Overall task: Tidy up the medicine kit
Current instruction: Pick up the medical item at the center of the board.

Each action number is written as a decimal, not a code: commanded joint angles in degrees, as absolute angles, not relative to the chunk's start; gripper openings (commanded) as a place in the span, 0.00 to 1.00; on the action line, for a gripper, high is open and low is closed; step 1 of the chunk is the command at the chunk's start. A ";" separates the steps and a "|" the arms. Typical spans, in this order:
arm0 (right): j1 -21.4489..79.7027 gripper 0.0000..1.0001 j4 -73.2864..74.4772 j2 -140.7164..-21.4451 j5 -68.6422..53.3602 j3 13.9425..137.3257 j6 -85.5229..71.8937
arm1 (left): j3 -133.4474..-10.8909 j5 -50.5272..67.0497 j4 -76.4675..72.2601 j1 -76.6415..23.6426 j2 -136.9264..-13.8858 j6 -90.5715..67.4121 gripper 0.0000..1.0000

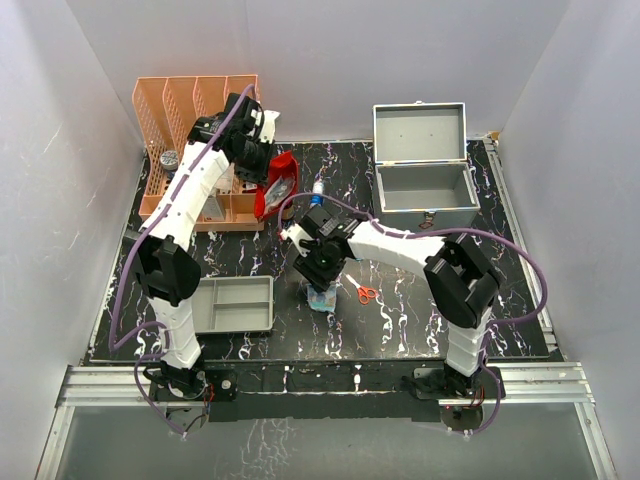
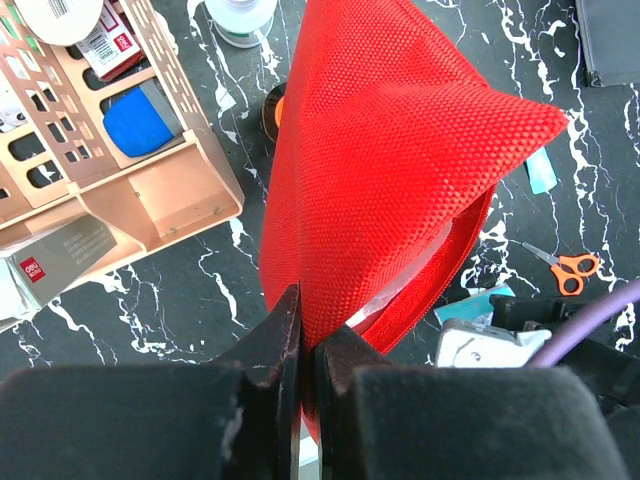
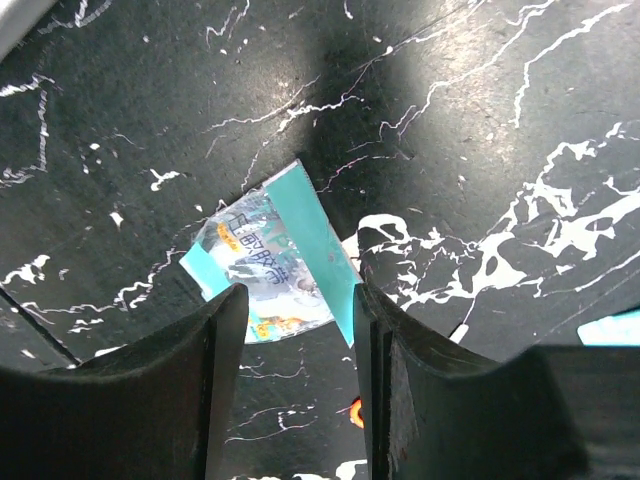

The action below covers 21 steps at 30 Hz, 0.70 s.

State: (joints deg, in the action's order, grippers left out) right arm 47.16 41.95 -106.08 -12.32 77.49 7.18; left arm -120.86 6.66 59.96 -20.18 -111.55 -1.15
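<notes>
My left gripper (image 2: 305, 330) is shut on the edge of a red fabric pouch (image 2: 390, 160) and holds it up off the table beside the orange organizer; the top view shows the pouch (image 1: 277, 187) hanging from that gripper (image 1: 262, 172). My right gripper (image 3: 298, 310) is open, its jaws standing either side of a teal-and-clear plastic packet (image 3: 272, 262) that lies flat on the black marble table. In the top view the right gripper (image 1: 320, 270) is low at the table's middle, just above the packet (image 1: 321, 299).
An open grey metal case (image 1: 425, 212) stands at the back right. A grey tray (image 1: 235, 318) sits front left. The orange rack organizer (image 1: 190, 110) holds boxes and a blue roll (image 2: 140, 118). Orange-handled scissors (image 1: 364, 293) lie right of the packet. A white bottle (image 2: 240, 15) stands behind the pouch.
</notes>
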 commanded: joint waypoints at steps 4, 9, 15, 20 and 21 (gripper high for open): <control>47.55 0.45 40.24 -109.62 -12.02 78.84 15.43 | -120.03 7.29 60.03 -19.64 -106.81 -1.40 0.00; 47.85 0.45 40.23 -111.27 -10.57 77.53 16.67 | -119.87 7.44 60.23 -19.51 -106.53 -1.24 0.00; 48.60 0.43 39.60 -113.35 -9.62 76.97 16.70 | -120.07 7.90 59.96 -19.50 -106.70 -0.95 0.00; 49.86 0.24 40.31 -114.84 -9.33 76.54 16.07 | -120.43 7.91 60.07 -19.33 -106.77 -0.93 0.00; 49.91 0.21 40.38 -114.91 -9.54 76.05 15.82 | -120.44 7.99 60.03 -19.27 -106.72 -1.01 0.00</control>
